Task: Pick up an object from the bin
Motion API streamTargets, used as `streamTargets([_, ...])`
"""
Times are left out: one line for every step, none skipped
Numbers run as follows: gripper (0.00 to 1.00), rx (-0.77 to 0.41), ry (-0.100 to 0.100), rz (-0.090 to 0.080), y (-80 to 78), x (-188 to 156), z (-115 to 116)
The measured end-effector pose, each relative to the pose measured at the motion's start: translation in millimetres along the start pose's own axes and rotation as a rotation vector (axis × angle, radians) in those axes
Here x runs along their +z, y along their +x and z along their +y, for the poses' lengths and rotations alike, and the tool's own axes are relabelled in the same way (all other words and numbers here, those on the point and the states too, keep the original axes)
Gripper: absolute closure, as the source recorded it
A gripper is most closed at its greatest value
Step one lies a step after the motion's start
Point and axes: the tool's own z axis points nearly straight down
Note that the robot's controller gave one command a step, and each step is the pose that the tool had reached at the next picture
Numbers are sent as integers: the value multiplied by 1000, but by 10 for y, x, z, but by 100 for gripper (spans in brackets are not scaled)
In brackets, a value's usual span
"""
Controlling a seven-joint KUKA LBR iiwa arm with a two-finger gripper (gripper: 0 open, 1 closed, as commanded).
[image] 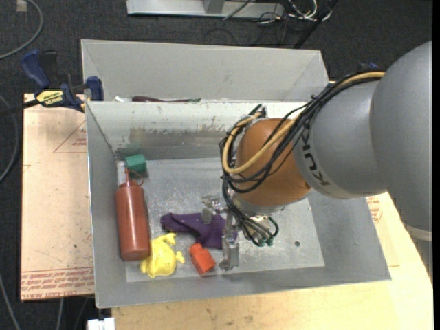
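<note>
My gripper (220, 230) is down near the bin's floor, about midway between left and right, and stands open. One finger (229, 251) is on the near side of a limp purple thing (187, 223) and the other is on its far side, so the purple thing's right end lies between them on the floor. A small orange cylinder (201, 258) lies just left of the near finger. Further left, a yellow toy figure (162, 256) rests by the front wall.
A tall red bottle (132, 220) lies along the left wall, with a small green block (137, 163) at its far end. The arm's orange cover and cables hang over the bin's middle and hide part of the floor.
</note>
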Motion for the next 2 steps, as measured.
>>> streamTargets([100, -211, 0, -6, -341, 274, 285])
streamTargets([100, -211, 0, -6, -341, 274, 285])
